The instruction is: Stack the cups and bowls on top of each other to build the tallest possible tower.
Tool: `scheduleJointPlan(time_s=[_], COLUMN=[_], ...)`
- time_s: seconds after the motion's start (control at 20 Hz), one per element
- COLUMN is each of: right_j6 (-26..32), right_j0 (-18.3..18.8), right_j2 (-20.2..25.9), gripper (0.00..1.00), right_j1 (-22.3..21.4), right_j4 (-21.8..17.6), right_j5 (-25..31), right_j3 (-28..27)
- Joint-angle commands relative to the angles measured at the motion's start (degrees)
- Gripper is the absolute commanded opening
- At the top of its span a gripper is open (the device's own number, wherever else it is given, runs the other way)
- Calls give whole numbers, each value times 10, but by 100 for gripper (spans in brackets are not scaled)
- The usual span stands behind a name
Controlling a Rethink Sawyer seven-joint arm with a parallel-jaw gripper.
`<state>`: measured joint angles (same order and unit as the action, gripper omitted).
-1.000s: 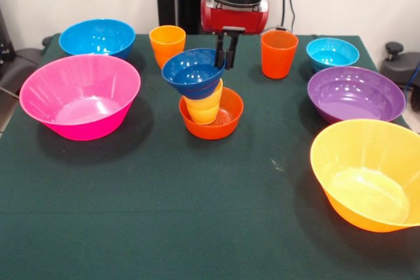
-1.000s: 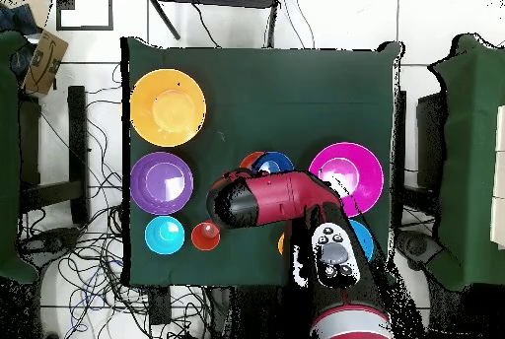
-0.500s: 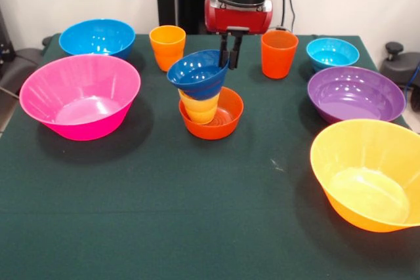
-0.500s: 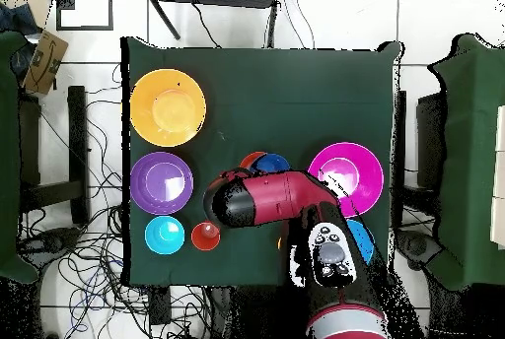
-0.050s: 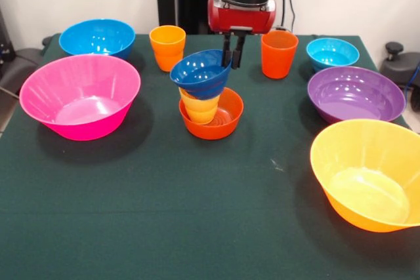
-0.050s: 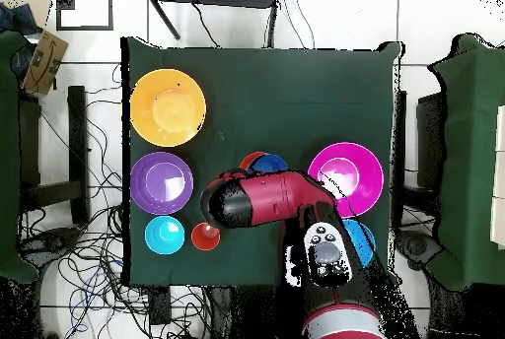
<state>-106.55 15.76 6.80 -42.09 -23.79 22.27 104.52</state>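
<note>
Dark blue bowl (image 5: 201, 73) sits tilted on the yellow cup (image 5: 200, 107), which stands in the small orange-red bowl (image 5: 211, 114) mid-bench. The pincer (image 5: 231, 57), fingers close together, clamps the blue bowl's rim at 3 o'clock. The light orange cup (image 5: 167, 46) stands at 11 o'clock of the stack.

From overhead, the arm (image 6: 266, 197) hides most of the stack; the cyan bowl (image 6: 164, 235) lies at 8 o'clock of it.

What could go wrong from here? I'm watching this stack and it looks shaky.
The dark blue bowl sits tilted on the yellow cup, with the gripper pinching its rim on one side; on release it may slide off. The yellow cup also leans inside the small orange-red bowl, so a sideways nudge could topple both.
</note>
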Motion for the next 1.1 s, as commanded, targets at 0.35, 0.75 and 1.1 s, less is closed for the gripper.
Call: scheduleJointPlan(time_s=[0.35,0.75,1.1], right_j6=[-58,-43,-41], right_j0=[-17,1,2], right_j2=[-2,-5,-10], gripper=[0,0,0], right_j1=[15,20,25], right_j4=[9,0,-5], right_j5=[21,9,-6], right_j3=[6,23,27])
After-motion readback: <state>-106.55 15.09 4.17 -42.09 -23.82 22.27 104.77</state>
